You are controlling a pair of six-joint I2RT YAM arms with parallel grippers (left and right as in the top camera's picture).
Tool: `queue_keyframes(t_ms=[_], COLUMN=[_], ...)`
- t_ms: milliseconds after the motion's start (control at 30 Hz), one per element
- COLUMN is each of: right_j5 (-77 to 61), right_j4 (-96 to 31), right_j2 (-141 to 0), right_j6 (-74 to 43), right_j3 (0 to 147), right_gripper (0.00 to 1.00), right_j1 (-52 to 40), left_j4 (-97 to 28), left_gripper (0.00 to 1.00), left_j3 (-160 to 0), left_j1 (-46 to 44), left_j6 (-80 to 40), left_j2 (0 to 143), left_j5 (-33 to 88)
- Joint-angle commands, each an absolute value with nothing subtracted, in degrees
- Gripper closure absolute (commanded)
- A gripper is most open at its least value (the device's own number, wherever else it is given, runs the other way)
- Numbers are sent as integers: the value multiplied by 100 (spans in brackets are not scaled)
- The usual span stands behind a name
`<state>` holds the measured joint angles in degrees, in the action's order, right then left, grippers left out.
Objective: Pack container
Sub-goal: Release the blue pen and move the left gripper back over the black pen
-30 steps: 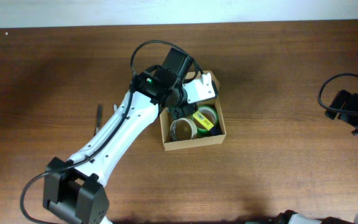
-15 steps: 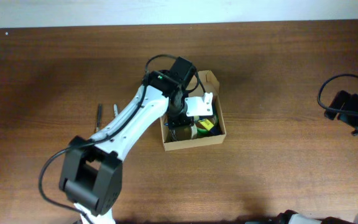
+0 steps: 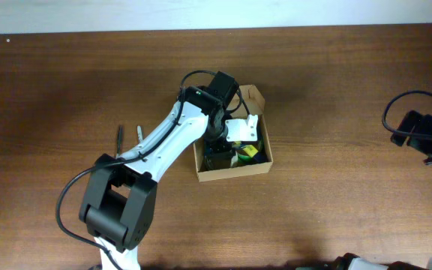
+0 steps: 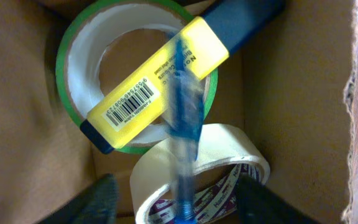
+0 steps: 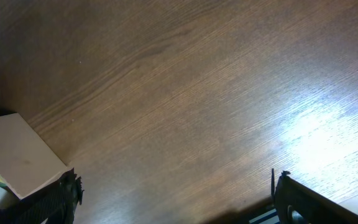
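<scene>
**Desk:** Start at the left. What have you got?

**Me:** From overhead I see two thin sticks [image 3: 118, 136] lying on the table [image 3: 336, 90], near each other. My left arm [image 3: 163, 142] passes just beside them and reaches into the container [image 3: 235, 174].

**Desk:** Where does the box sit?

**Me:** Around the middle of the table, with its flap [image 3: 252, 96] standing open on the far side. The left gripper [image 4: 178, 202] is down inside it — released, jaws spread wide, gripping nothing.

**Desk:** And inside?

**Me:** On my left wrist camera, going from the left, there's a green tape roll [image 4: 64, 68] lying flat. A yellow marker [image 4: 148, 84] with a barcode label and dark ends lies slantwise across it. Then comes a blue pen [image 4: 185, 118], blurred, crossing in front of the marker and running down between my fingers [image 4: 101, 199] without touching either one. Behind the pen's lower end is a white tape roll [image 4: 241, 149], just beside the green one.

**Desk:** Right side?

**Me:** The right gripper [image 5: 176, 190] is out at the table's right edge, well apart from the box. Its wrist view shows both jaws wide with nothing between them — only wood below. A pale flat corner [image 5: 17, 158] shows at the left of that view, and I can't tell what it is.
</scene>
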<state>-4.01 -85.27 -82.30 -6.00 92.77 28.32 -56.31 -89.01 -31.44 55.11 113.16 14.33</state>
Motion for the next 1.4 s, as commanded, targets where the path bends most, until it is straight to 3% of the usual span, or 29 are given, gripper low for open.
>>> queue_keyframes(t_ms=[0, 333, 433, 600, 667, 1000, 1367], right_j5=[-454, -454, -454, -460, -504, -539, -543], right_j4=[-8530, -8523, -8525, -8512, -8508, -8464, -8460], right_j2=[-8147, -8147, -8147, -8147, -8147, -8147, -8147], right_j6=[-598, -598, -598, -600, -600, -600, -600], right_j3=[9273, 9273, 9273, 9273, 9273, 9273, 9273], right_gripper=[1, 1, 1, 1, 1, 1, 1], right_j1=[2847, 2847, 2847, 2847, 2847, 2847, 2847], left_j4=[-5645, -6239, -6241, -6595, -6936, -7505, -6818], left_gripper=[33, 33, 40, 59, 60, 53, 54], left_j3=[-9192, -11190, -11450, -11443, -11430, -10302, -8307], left_j1=[-3135, -2993, -2665, -1695, -1221, 261, 657], left_j6=[5203, 3293, 2344, 823, 392, 215, 438], left_j2=[11338, 10840, 10606, 10508, 10569, 10805, 10805], left_j5=[1234, -19, -318, -333, -211, 91, 196])
